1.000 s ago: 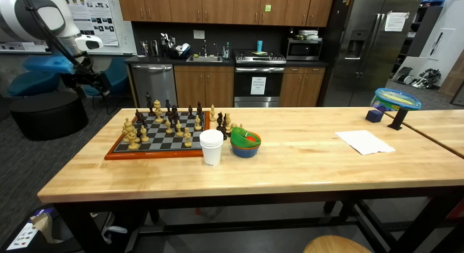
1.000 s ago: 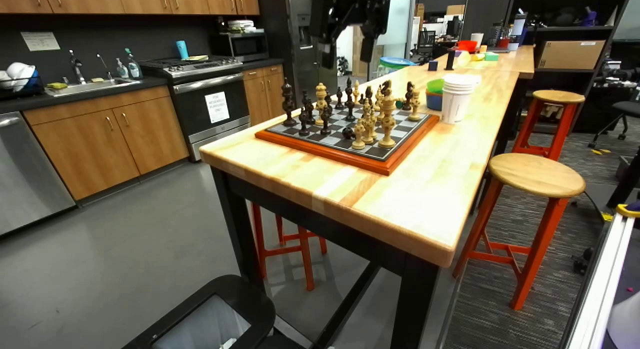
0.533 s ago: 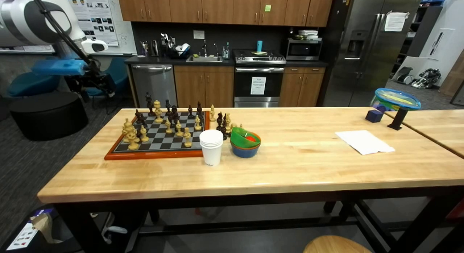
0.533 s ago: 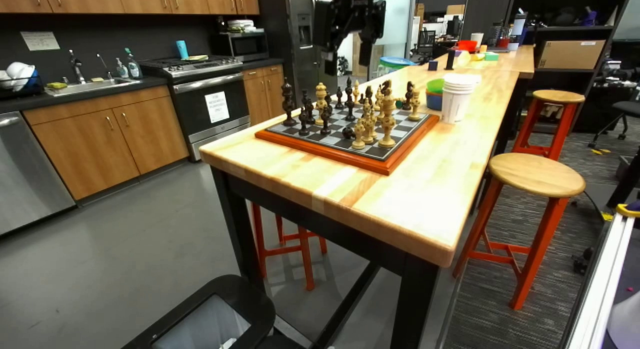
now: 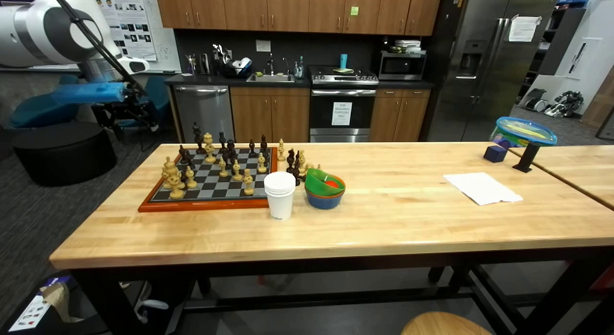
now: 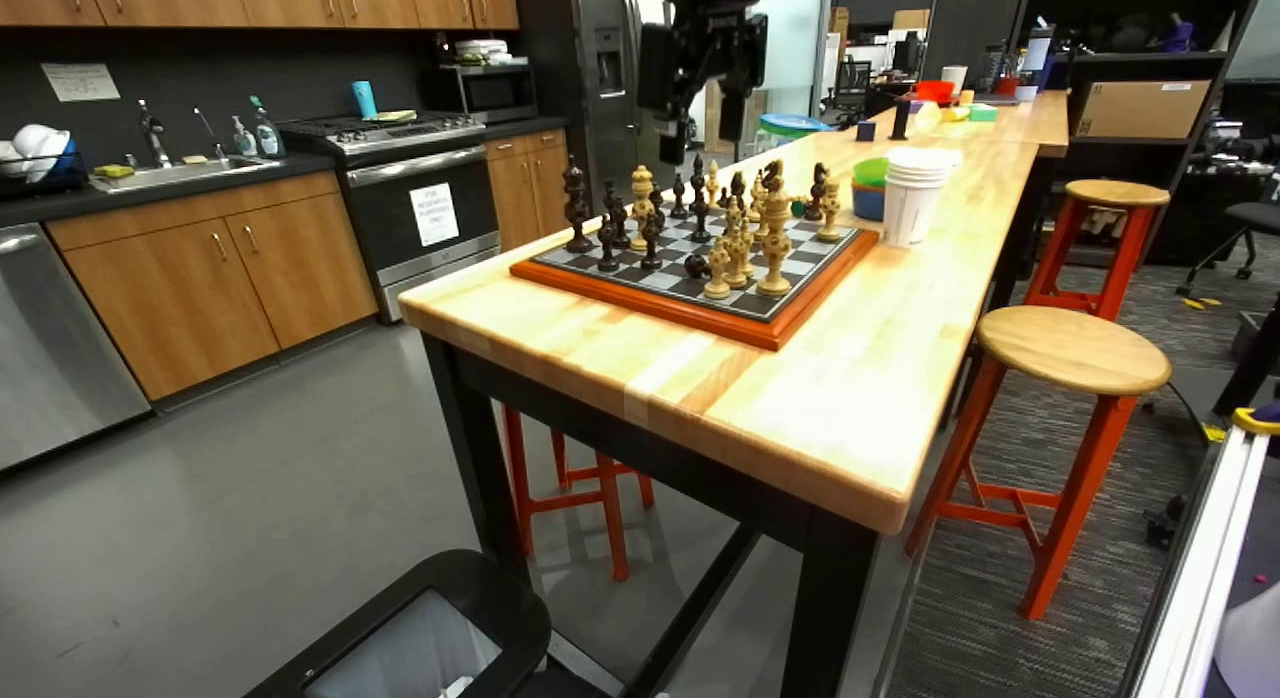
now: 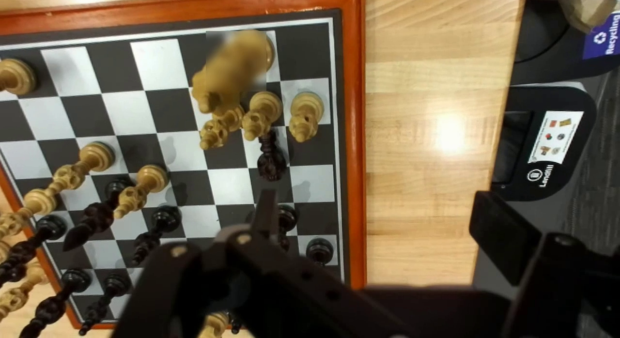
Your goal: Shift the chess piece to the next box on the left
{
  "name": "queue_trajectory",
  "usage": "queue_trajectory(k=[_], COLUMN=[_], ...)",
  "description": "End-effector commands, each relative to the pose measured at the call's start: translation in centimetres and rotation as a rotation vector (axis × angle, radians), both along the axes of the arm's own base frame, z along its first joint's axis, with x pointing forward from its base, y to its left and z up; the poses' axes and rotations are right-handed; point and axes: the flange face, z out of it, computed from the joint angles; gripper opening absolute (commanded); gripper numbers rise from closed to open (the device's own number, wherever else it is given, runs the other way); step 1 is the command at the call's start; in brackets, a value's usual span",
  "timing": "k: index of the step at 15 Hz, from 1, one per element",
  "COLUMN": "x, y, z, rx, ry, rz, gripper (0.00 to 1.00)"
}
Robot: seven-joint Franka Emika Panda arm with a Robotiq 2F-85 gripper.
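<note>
Light wooden chess pieces [image 5: 248,182] and dark chess pieces [image 6: 576,206] stand on a grey-and-black chessboard with an orange-red frame [image 5: 206,206]. Which piece the task means cannot be told. One dark piece [image 6: 697,266] sits low among light ones, perhaps lying down; it also shows in the wrist view [image 7: 271,159]. My gripper [image 7: 375,202] is open and empty. In an exterior view, my gripper [image 5: 136,131] hangs in the air past the board's left end, above its level. In the wrist view, the left finger [image 7: 266,212] covers part of a dark piece; the right finger [image 7: 503,236] is beyond the table edge.
Stacked white cups [image 5: 280,196] stand at the board's near right corner. A blue bowl [image 5: 324,200] with a green one in it is beside them. Several pieces [image 5: 290,160] stand off the board to its right. Bins [image 7: 547,144] are below the table's end.
The arm and gripper have moved right and slightly down toward the board in an exterior view. The gripper stays open. The pieces and board have not moved.
</note>
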Motion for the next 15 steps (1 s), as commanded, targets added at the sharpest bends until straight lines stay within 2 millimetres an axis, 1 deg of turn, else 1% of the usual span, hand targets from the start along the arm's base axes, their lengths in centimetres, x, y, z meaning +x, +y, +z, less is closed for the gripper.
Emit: queue_trajectory(k=[1, 11, 15], x=[0.7, 1.2, 1.5], y=[-0.5, -0.6, -0.7], z=[-0.1, -1.4, -2.6], rx=[-0.024, -0.028, -0.027], ry=[0.013, 0.035, 0.054], rz=[0.035, 0.059, 0.077], gripper=[1.0, 1.0, 1.0])
